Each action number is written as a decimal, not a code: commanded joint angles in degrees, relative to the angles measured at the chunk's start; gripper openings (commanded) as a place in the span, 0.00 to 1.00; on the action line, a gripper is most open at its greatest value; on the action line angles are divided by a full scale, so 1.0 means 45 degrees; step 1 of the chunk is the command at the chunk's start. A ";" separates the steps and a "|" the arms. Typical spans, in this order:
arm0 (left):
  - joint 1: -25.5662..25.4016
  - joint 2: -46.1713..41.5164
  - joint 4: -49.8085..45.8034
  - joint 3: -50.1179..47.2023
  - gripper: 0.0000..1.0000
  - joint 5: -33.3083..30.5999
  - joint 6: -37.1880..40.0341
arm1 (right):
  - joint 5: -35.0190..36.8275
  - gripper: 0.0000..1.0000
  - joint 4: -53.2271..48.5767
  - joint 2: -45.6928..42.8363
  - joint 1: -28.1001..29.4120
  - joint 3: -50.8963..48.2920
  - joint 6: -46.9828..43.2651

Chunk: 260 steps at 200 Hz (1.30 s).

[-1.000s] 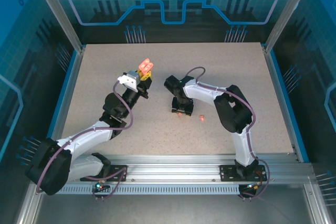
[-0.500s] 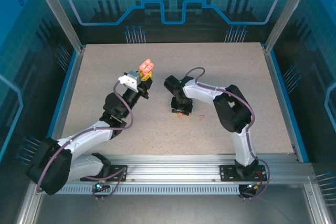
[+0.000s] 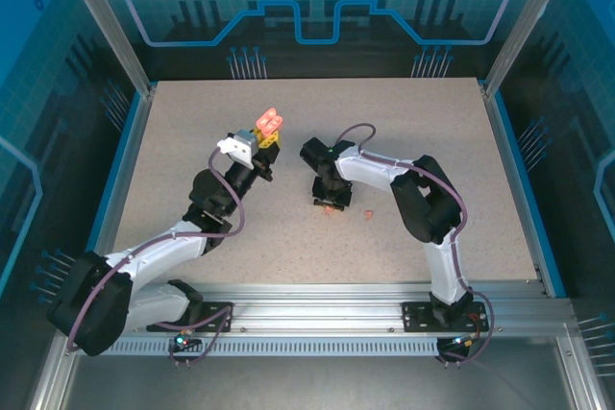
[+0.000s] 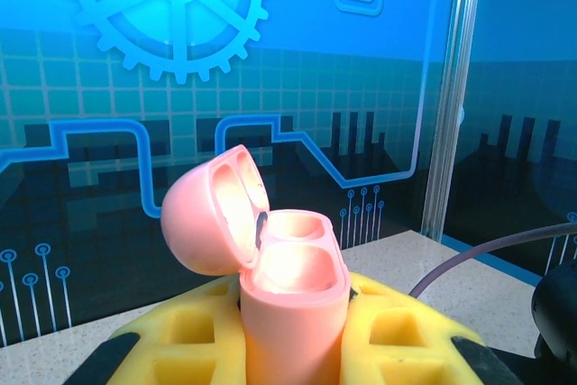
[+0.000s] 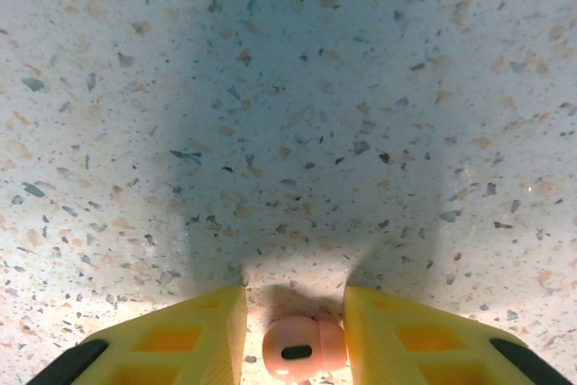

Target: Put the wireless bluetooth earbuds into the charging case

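Observation:
The salmon-pink charging case (image 4: 293, 313) stands upright between the yellow pads of my left gripper (image 4: 293, 317), which is shut on it. Its lid (image 4: 209, 215) is flipped open to the left and both wells look empty. From above, the case (image 3: 270, 123) is held over the back-left part of the table by the left gripper (image 3: 265, 141). My right gripper (image 3: 330, 203) points straight down at the table. One pink earbud (image 5: 305, 349) lies on the table between its open fingers (image 5: 295, 299), touching the right finger with a thin gap on the left. A second pink earbud (image 3: 369, 215) lies loose just to the right.
The speckled tabletop (image 3: 432, 141) is bounded by blue rails and glass walls. The right arm's purple cable (image 3: 357, 129) loops above its wrist. Both grippers work close together.
The right gripper's fingers have narrowed around the pink earbud on the table. The left arm and the case stay where they were.

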 commanded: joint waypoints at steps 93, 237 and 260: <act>-0.0066 0.0012 0.0146 0.0510 0.00 0.0336 0.0011 | -0.0092 0.35 -0.0073 -0.0565 0.0267 -0.0744 -0.0082; -0.0083 -0.0024 0.0010 0.0607 0.00 0.0393 0.0013 | -0.0168 0.35 -0.0019 -0.0563 0.0408 -0.0816 -0.0260; -0.0083 0.0019 0.0005 0.0627 0.00 0.0368 0.0012 | -0.0126 0.35 -0.0101 -0.0574 0.0432 -0.0826 -0.0260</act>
